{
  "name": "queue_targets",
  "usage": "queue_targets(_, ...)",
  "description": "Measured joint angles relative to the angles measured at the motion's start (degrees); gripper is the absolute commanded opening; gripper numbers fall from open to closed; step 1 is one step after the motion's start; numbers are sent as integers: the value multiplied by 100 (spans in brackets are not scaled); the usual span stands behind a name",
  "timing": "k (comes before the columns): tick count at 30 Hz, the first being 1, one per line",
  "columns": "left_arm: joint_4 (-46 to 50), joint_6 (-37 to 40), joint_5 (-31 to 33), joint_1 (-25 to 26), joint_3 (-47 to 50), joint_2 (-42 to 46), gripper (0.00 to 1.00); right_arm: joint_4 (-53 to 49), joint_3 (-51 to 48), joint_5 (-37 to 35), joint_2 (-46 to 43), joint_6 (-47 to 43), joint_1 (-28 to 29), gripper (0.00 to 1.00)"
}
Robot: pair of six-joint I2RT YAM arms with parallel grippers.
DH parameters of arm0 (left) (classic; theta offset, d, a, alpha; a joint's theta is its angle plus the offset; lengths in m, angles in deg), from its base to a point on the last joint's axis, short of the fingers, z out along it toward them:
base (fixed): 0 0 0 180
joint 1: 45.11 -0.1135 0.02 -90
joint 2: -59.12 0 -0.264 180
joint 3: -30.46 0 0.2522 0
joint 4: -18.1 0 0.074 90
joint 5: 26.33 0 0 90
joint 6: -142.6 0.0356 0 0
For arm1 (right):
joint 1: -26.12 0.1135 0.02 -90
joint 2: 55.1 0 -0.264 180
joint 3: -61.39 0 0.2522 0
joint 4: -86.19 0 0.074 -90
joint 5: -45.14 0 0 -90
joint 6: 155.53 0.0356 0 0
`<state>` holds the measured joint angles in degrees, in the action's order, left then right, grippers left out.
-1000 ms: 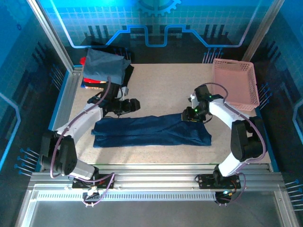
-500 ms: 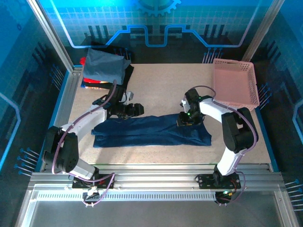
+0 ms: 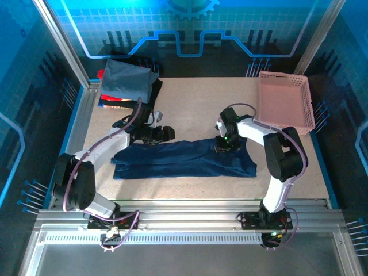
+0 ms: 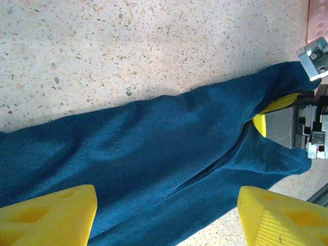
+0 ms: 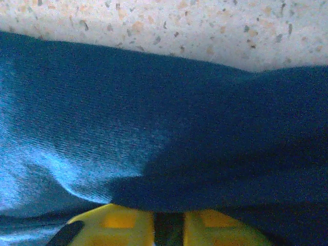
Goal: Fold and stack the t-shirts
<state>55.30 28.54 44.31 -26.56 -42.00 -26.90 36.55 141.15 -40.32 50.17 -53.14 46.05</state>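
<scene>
The dark navy t-shirt (image 3: 184, 160) lies folded into a long strip across the middle of the table (image 3: 195, 103). My left gripper (image 3: 167, 133) hovers open over the strip's back left edge; its yellow fingertips (image 4: 56, 210) straddle the navy cloth (image 4: 154, 148) without touching it. My right gripper (image 3: 223, 146) is down at the strip's back edge on the right, closing on a fold of the navy cloth (image 5: 154, 128), which drapes over its yellow fingers (image 5: 118, 220). Folded t-shirts are stacked at the back left: slate-blue (image 3: 123, 80) on top, with red (image 3: 106, 99) and black (image 3: 154, 87) under it.
A pink lattice basket (image 3: 286, 123) stands at the back right, close behind my right arm. Metal rails border the table on the left and at the front. Bare speckled tabletop lies between the navy strip and the back wall.
My right gripper has moved left onto the shirt's back edge and is closing on the cloth. The left gripper has shifted slightly right and stays open.
</scene>
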Motion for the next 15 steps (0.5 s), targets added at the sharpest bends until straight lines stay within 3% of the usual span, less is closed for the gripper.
queue_targets(5,0,17,2,0,4,2,73,-9,-20,-2,-216,-39,190,3)
queue_targets(15,-151,-2,0,9,120,-267,73,-55,-636,107,-1327,129,782,7)
